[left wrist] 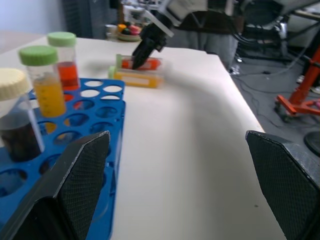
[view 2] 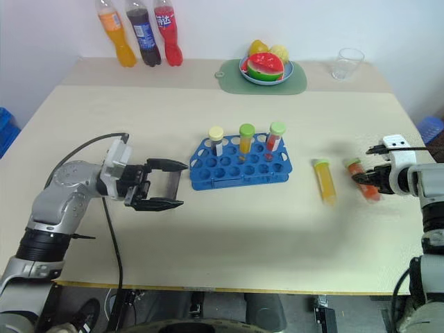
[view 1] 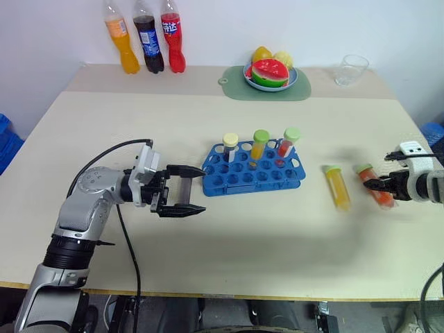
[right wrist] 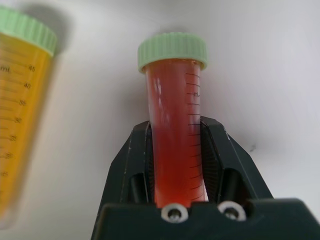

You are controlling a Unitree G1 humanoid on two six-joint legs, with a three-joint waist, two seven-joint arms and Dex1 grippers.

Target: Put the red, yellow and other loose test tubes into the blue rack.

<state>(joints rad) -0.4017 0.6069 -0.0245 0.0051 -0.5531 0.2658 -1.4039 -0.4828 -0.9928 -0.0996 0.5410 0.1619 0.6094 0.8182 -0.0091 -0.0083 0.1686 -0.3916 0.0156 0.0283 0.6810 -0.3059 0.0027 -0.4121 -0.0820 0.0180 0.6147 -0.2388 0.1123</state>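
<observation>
The right claw (right wrist: 176,165) clenches the red test tube (right wrist: 175,130) lying on the desk (view 1: 243,236), ready for lifting toward the blue rack (view 1: 254,173); the left claw (view 1: 186,191) waits released beside it.

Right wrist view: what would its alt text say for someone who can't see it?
Two black gripper fingers clamp a test tube of red liquid with a pale green cap, lying on a pale table. Beside it lies a tube of yellow liquid, also green-capped.

Red tube's (right wrist: 176,145) lower end hidden between the right hand's (right wrist: 176,165) fingers; beside it, yellow tube (right wrist: 20,110) cropped at frame edge.
</observation>
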